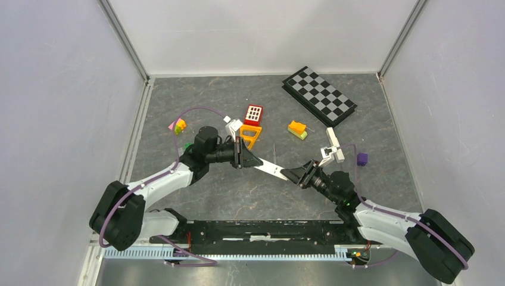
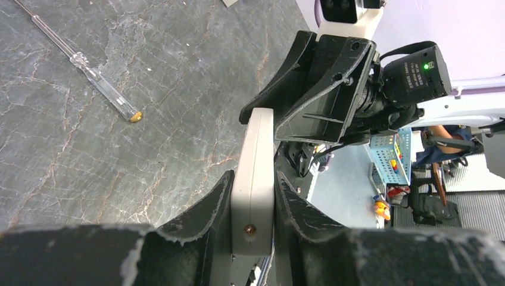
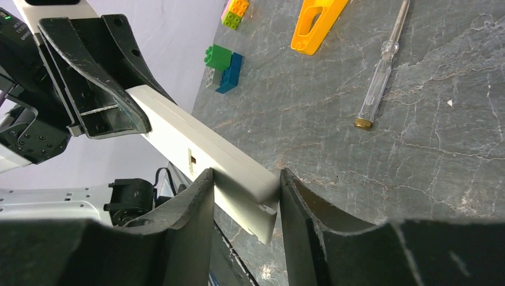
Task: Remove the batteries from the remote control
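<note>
While left hand point(image 1: 256, 162), right hand point(image 1: 287, 174) pinch remote point(image 1: 272, 169) (edges).

From above the remote point(image 1: 271, 169) is only a thin white sliver, too small to tell which face is up, and its two ends are covered by the left gripper point(image 1: 247, 159) and the right gripper point(image 1: 296, 174). The wrist views show just its narrow edges and a broad face with a small slot, so whether batteries sit inside cannot be told. The screwdriver point(image 2: 77, 59) loses its tip at the top edge of both wrist views. The orange piece point(image 3: 315, 24) is cut off in the right one too. A green brick point(image 1: 187, 145) is half hidden behind the left arm point(image 1: 167, 179)
</note>
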You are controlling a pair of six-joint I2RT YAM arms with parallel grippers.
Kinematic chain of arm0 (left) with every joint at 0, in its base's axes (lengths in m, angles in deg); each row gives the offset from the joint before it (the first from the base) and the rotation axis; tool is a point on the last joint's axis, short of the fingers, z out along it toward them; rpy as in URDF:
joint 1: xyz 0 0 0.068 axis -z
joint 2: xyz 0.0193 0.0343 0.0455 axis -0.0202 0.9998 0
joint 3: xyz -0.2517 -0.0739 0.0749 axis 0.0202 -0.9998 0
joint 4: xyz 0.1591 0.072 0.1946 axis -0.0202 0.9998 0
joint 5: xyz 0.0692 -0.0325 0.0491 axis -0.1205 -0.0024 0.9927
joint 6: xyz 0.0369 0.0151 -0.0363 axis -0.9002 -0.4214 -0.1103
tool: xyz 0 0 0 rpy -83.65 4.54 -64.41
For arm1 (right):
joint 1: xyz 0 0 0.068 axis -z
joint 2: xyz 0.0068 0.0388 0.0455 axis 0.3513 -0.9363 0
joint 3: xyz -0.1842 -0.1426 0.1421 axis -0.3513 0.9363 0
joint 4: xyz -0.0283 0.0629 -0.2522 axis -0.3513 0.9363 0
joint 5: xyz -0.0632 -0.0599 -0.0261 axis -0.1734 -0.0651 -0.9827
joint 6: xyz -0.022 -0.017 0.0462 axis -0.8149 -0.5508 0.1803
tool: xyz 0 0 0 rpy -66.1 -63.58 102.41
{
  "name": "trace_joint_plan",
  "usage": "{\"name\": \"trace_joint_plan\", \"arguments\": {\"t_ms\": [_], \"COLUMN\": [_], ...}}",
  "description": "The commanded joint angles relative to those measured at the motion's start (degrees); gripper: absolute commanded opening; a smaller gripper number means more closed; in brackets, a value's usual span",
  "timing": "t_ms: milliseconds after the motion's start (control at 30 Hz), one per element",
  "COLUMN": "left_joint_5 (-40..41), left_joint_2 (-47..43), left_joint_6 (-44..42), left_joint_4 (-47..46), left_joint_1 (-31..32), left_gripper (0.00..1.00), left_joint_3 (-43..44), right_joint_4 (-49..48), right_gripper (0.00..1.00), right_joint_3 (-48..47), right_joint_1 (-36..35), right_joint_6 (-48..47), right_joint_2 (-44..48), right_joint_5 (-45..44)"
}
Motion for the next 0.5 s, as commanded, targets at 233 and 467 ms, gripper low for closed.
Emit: {"name": "trace_joint_plan", "arguments": {"t_ms": [233, 467], "left_joint_5": [5.43, 5.25], "left_joint_2": [-0.11, 0.95], "left_joint_6": [-3.92, -2.42], "left_joint_4": [2.16, -0.1], "left_joint_1": [0.22, 0.21], "left_gripper": [0.02, 0.02], "left_joint_3": [3.33, 2.58], "right_joint_4": [16.7, 22.65], "right_gripper": [0.34, 0.13], "right_joint_3": [-5.55, -7.91], "right_joint_1": [0.91, 1.12], "right_joint_6": [-7.67, -10.7], "right_joint_2": [1.95, 5.22], "right_joint_5": [-4.66, -7.13]}}
